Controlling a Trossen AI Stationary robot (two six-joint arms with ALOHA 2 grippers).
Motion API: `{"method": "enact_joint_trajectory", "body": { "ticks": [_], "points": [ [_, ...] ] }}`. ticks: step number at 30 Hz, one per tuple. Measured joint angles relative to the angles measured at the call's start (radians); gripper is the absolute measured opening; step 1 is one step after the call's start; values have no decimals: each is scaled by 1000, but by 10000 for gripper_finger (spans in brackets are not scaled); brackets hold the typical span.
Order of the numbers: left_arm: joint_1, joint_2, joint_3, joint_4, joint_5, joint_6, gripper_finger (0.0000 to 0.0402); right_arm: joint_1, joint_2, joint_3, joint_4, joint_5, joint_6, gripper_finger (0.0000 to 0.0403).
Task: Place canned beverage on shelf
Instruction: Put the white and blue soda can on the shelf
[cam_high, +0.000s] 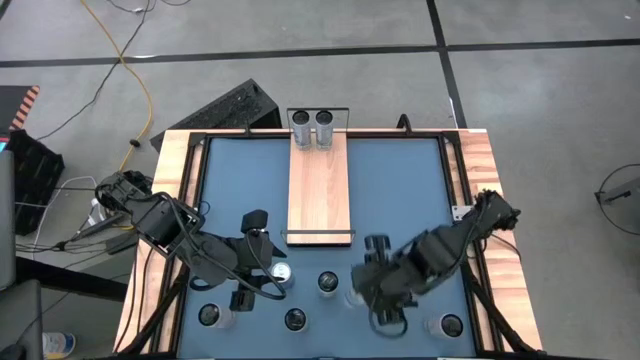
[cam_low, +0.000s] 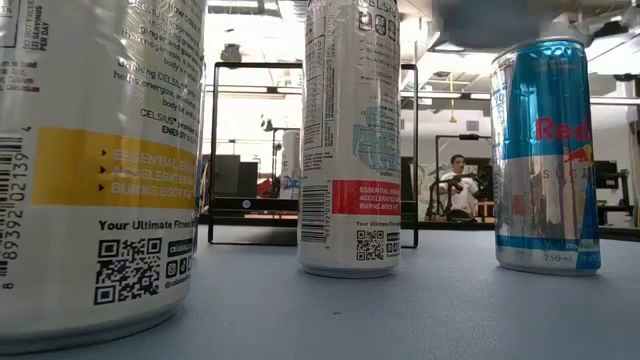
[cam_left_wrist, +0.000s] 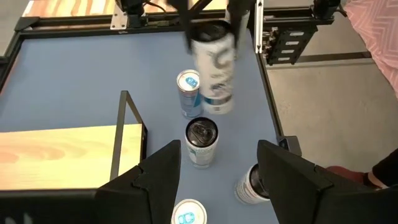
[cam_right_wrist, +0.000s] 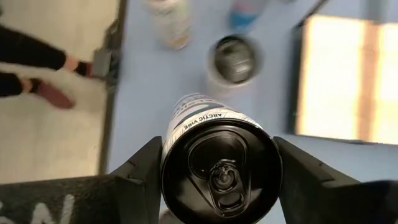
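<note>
The shelf (cam_high: 320, 190), a light-wood board with black end rails, lies along the middle of the blue table, with two cans (cam_high: 311, 129) standing at its far end. My right gripper (cam_right_wrist: 217, 155) is shut on a white can with a black top (cam_right_wrist: 217, 171), near the table's front right (cam_high: 378, 288). My left gripper (cam_left_wrist: 219, 152) hangs open over the front left (cam_high: 262, 262), above standing cans, with nothing between its fingers. Under it are a black-topped can (cam_left_wrist: 202, 142) and a blue-topped can (cam_left_wrist: 188, 213). My right gripper pinches the white can's side wall just under the top rim (cam_right_wrist: 169, 163), one finger on each side. The fingers come from above, pointing steeply down. The can (cam_left_wrist: 214, 71) hangs nearly upright below them, lifted clear of the table.
Several more cans stand along the table's near part (cam_high: 328, 283) (cam_high: 295, 319) (cam_high: 212, 316) (cam_high: 450, 325), among them a Red Bull can (cam_low: 545, 150). Wooden strips edge the table (cam_high: 170, 200). A person sits in the room behind (cam_low: 460, 185); a foot shows beside the table (cam_right_wrist: 46, 93).
</note>
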Motion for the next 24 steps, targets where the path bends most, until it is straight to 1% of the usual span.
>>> {"method": "enact_joint_trajectory", "body": {
  "ticks": [4,8,11,14,17,22,24],
  "points": [
    [6,0,0,0,0,0,198,-75,-28,74,-42,78,-82,220],
    [14,0,0,-1,0,22,198,-171,-44,141,-58,130,-179,220],
    [26,0,0,-2,0,50,198,-252,-60,144,-37,130,-247,220],
    [42,0,0,-6,0,69,198,-336,-63,140,-52,130,-310,220],
    [67,0,0,-6,-2,102,198,-434,-56,140,-46,128,-345,220],
    [132,-25,0,-26,-1,167,198,-593,9,140,-21,125,-386,220],
    [159,-55,0,-50,1,195,198,-645,46,140,-12,102,-420,220]
  ]
}}
